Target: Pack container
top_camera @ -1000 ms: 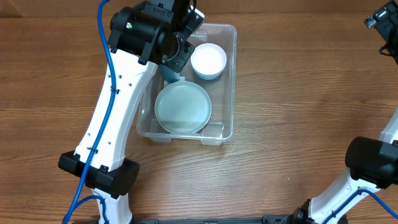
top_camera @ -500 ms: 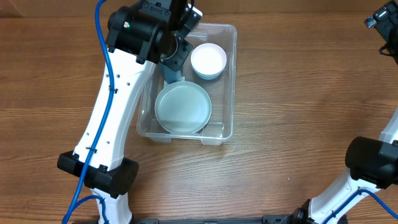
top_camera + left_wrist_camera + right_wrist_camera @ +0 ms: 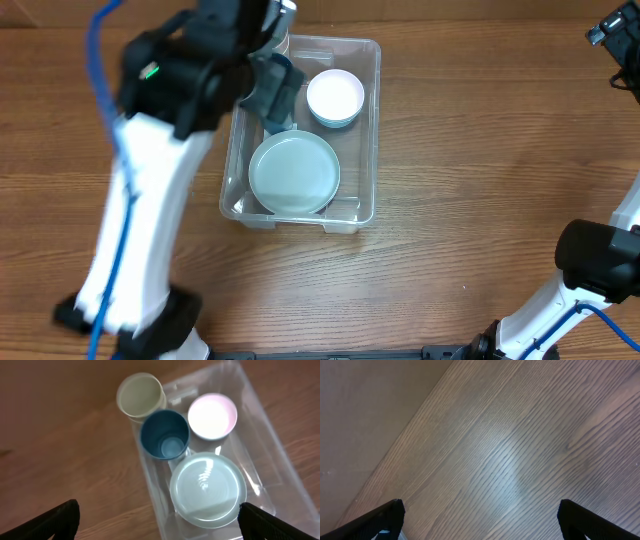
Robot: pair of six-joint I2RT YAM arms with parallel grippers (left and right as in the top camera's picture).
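From above, you see the container (image 3: pixel 358 160) near the middle of the wooden table (image 3: pixel 480 180), long sides running away from you. Inside it a pale green plate (image 3: pixel 294 175) fills the near half, and a white bowl (image 3: pixel 335 97) sits in the far right corner. The left arm (image 3: pixel 150 200) is blurred and reaches over the container's far left corner, hiding most of what lies there. You cannot tell from here how its fingers stand. The right arm (image 3: pixel 600 265) stands well apart at the right edge of the table.

Through the left wrist camera, you look down on the container from above. The left gripper (image 3: pixel 159 507) has its two fingertips (image 3: pixel 60 520) far apart at the lower corners of the picture, spread wide with nothing between them. A blue cup (image 3: pixel 165 435) stands upright, mouth up, in the container, just beside the bowl and just beyond the plate. A cream cup (image 3: pixel 141 395) stands upright right against the blue cup, at the container's corner. You cannot tell whether it is inside the wall or just outside it.

Through the right wrist camera, you see bare wood grain and a plain grey-brown surface at the upper left. The right gripper (image 3: pixel 480 507) has its fingers spread wide at the lower corners and is holding nothing.
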